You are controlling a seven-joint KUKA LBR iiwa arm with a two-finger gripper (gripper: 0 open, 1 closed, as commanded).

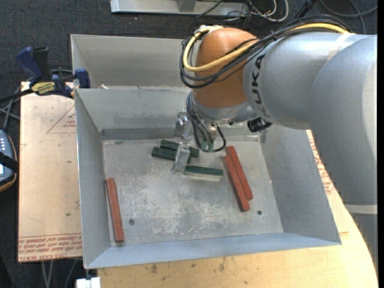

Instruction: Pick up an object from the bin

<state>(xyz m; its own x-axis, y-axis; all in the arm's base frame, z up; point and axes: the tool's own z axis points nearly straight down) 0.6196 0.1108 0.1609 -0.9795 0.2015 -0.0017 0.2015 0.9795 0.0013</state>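
The grey bin [90, 161] holds one reddish-brown bar [114, 210] at lower left and a reddish-brown pair [237, 179] right of centre. The gripper [179, 159] sits at centre between the left green bar [163, 153] and the right green bar [203, 173]. Whether it is spread or pinching cannot be told. Cables cut off the arm lettering [259, 71], which reads "UKA".

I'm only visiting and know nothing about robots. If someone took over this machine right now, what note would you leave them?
Claw: down low at the middle of the bin, among the dark green bars. Whether it grips one cannot be told.
Other things: a pair of red-brown sticks lies side by side to the right of the claw, and a single red-brown stick lies by the left wall.
Done: the arm has reached into the bin.
Left: nothing looks lifted yet. One piece has to be gripped and raised out, probably one of the green bars.
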